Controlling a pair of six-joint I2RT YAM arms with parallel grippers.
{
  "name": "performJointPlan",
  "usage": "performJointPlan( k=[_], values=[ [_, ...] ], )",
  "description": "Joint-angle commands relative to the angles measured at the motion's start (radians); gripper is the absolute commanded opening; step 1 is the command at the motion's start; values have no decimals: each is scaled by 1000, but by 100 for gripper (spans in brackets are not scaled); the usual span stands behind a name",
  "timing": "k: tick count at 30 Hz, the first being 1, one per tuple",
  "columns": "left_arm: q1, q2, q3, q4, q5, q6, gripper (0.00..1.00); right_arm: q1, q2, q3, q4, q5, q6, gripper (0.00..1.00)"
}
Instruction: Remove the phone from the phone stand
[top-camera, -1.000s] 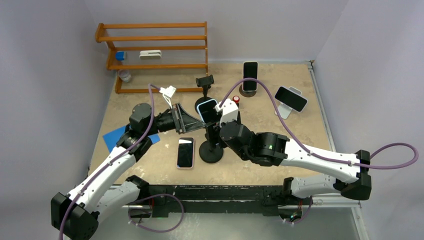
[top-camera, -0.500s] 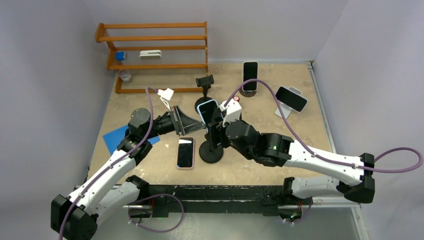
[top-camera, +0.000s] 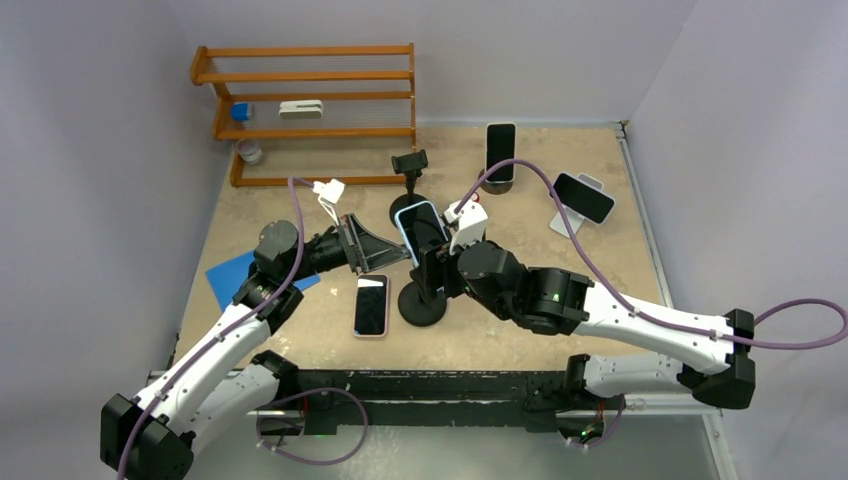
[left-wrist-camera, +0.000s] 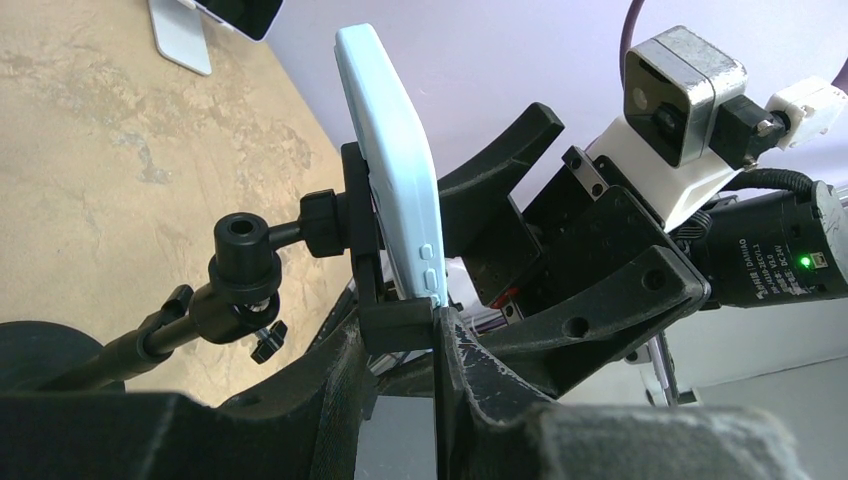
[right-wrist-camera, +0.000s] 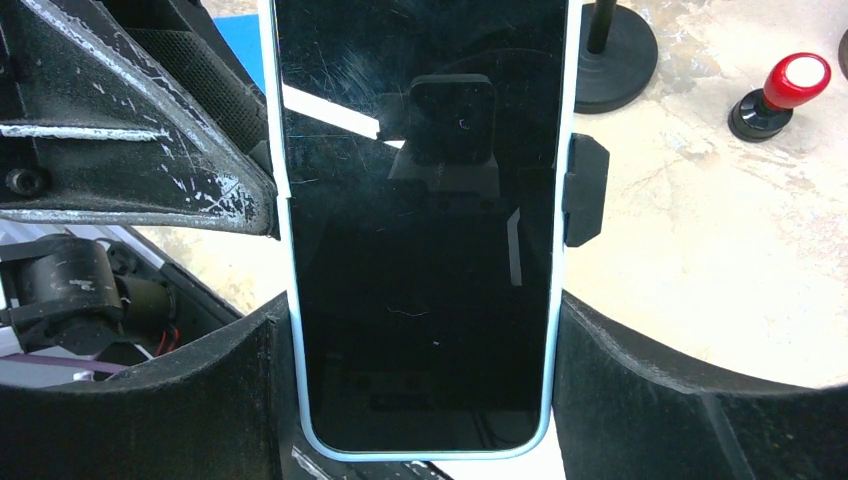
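Mid-tabletop (top-camera: 460, 150), the phone stand (top-camera: 423, 303) holds the phone (top-camera: 420, 222) tilted far back in its clamp (left-wrist-camera: 357, 205). The left end effector (left-wrist-camera: 400, 335), nearly closed, pinches the clamp's lower jaw. The right end effector (right-wrist-camera: 422, 330), spread wide, grips the phone's long edges. Extraction is in hand: the phone is still to be drawn free, and the left braces the clamp.

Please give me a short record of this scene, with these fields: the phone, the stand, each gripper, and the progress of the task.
phone: light blue phone, tilted far back, in the clamp
stand: black stand with a round base, on the table
left gripper: shut on the lower end of the clamp
right gripper: shut on the phone, one finger on each long edge
progress: phone not yet out of the clamp
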Motion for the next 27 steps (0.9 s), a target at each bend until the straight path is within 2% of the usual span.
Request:
performJointPlan(
  k=[1, 27],
  values=[
    [16, -28, -26, -58, -3, 32, 0, -46, -58, -13, -73, 136, 45, 0],
    [16, 14, -26, -47, 15, 47, 0, -46, -107, 30, 77, 18, 30, 0]
  ],
)
